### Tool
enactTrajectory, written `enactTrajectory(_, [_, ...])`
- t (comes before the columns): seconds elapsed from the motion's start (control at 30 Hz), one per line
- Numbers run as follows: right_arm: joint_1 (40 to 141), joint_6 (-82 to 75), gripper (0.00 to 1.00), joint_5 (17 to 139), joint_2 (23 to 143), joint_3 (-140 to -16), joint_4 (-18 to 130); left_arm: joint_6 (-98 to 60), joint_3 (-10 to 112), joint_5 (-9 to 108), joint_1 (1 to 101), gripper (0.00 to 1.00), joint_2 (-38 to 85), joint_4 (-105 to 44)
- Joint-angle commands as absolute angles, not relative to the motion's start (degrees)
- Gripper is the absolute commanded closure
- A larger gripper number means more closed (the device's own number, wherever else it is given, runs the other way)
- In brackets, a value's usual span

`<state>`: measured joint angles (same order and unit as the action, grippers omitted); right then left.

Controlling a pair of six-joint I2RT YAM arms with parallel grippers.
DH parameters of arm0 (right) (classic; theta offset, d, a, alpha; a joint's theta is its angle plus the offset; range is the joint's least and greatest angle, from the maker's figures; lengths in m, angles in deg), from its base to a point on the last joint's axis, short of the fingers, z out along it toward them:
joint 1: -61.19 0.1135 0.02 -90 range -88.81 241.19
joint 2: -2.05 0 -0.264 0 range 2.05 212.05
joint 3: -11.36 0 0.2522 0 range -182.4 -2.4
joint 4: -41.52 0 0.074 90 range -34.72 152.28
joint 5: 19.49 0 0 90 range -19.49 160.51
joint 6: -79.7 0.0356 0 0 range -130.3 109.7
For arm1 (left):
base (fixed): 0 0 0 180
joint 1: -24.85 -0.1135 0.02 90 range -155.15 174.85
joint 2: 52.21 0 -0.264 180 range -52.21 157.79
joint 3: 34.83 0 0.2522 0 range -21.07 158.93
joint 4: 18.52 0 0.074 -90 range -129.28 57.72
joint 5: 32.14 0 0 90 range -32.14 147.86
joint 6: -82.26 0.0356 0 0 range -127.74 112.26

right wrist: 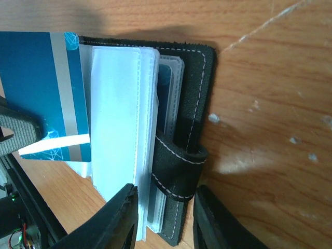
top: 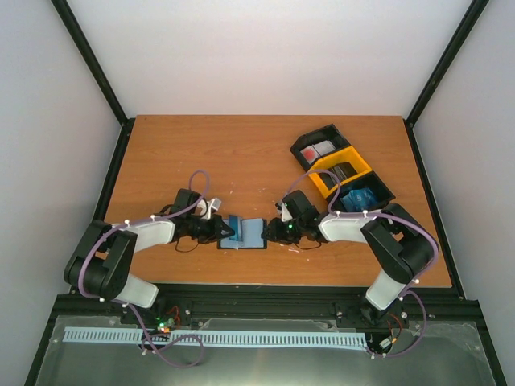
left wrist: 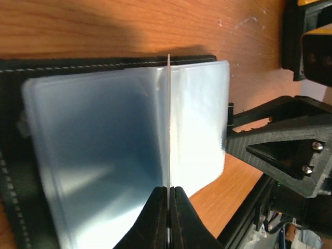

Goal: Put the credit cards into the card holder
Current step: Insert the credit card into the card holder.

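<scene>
Left pincer [left wrist: 168, 191] clamping blue card [right wrist: 45, 88], right pincer [right wrist: 164, 203] parted astride card holder [right wrist: 200, 78]

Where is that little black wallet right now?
In the top view, the small black leather-like folding card holder lies open near the wooden table's front middle, between the left end effector and right end effector, left of the black-and-yellow plastic trays.

The black leather folding card holder [top: 251, 235] lies open on the brown wooden table [top: 241, 153], low at centre frame. A thin blue plastic credit card [top: 233, 224] sits over its left half. The joined black and yellow plastic trays [top: 342, 169] stand at upper right.
</scene>
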<state>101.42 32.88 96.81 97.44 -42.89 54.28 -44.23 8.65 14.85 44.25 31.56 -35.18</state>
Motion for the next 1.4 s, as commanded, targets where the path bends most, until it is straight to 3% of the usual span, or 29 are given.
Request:
enactTrajectory(0.0, [101.62,31.98,0.69,94.85,99.66,-43.53,56.77,-43.11,9.19,18.24,43.05,0.99,30.78,-38.41])
enactTrajectory(0.57, [101.62,32.13,0.7,95.36,100.79,-44.41,57.18,-46.91,6.4,5.7,43.04,0.99,36.67,-26.48])
enactTrajectory(1.37, [101.71,33.06,0.73,97.98,101.36,-43.64,54.33,-58.26,-3.33,11.11,44.06,0.99,32.71,-8.33])
